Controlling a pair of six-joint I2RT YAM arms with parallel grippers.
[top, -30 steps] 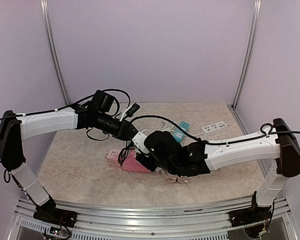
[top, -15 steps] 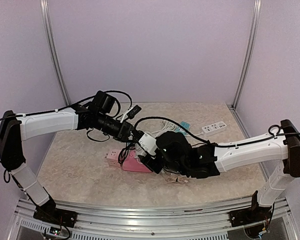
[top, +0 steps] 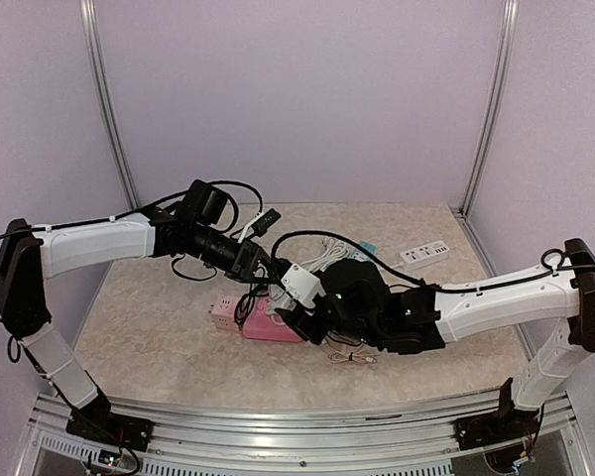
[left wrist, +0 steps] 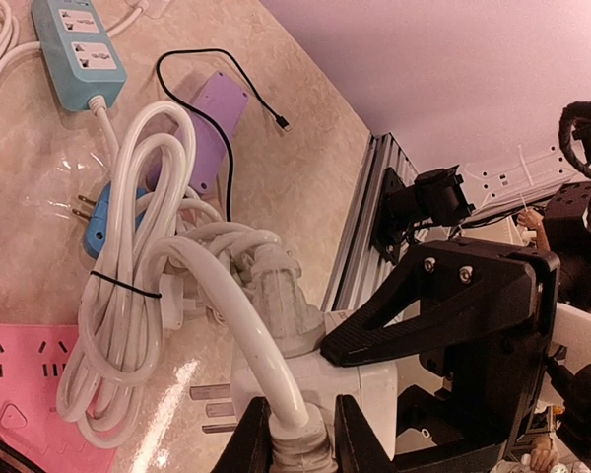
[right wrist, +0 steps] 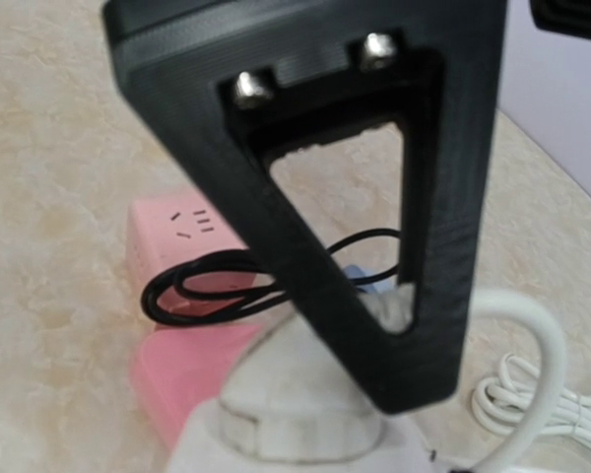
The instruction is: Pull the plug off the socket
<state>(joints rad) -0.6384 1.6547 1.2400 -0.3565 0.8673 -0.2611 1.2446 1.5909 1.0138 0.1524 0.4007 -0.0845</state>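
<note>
With the left tool (left wrist: pixel 291 439) shut on the thick white cord (left wrist: pixel 227 305), the right tool (top: pixel 299 297), part-open gripping the white plastic cube socket (left wrist: pixel 315 379), has moved only slightly, and the round white plug (left wrist: pixel 276 286) apparently remains seated.

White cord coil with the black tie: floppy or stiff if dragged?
Likely springy, not limp: the cord holds rounded loops. The tie cinches them, so it probably drags as one lump. Thick jacket suggests some weight.

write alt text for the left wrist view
The left jaws are shut on a thick white cable beside a white block with bare prongs, and the right arm's black finger rests against that block. Behind lie a coiled white cord, a pink strip, a blue strip and a purple strip.
</note>
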